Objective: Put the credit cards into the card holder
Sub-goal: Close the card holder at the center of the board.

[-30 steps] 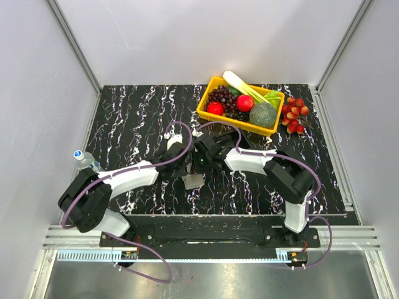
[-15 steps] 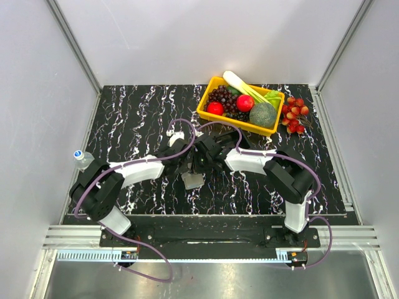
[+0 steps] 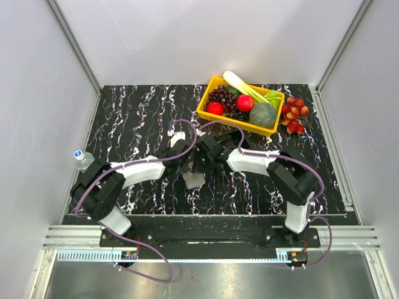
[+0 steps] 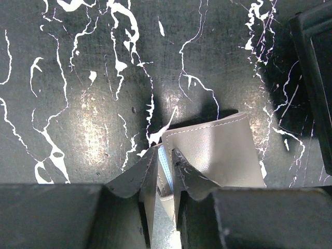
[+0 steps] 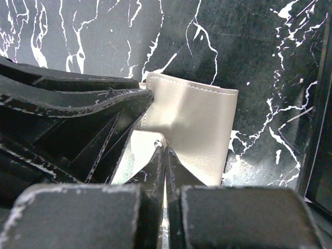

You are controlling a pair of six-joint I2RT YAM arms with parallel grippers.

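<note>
The desk (image 3: 131, 118), black with white veins, is carrying everything. The left arm (image 3: 140, 173) and the right arm (image 3: 255, 161) are reaching in from opposite sides, so the two sets of jaws are meeting nose to nose near the middle. A yellow bin (image 3: 232, 124) of fruit and vegetables is sitting beyond the jaws to the right, well apart from them, with a red fruit cluster (image 3: 295, 115) lying just beside its right end. A black tray (image 4: 315, 72) is showing to the right of both jaws, near the holder. A bottle (image 3: 83, 159) is standing far to the left of the left jaws, at the desk's edge. The holder (image 4: 220, 150), pale grey with a stitched rim, is lying directly in front of both sets of jaws, its near edge reaching in between them. The right jaws are pressing fully together, pinching a thin pale edge of the holder's flap. The left jaws are standing only narrowly apart with a thin bluish-white strip (image 4: 164, 158) between them; I cannot tell whether they are gripping it, or whether it is a card.
</note>
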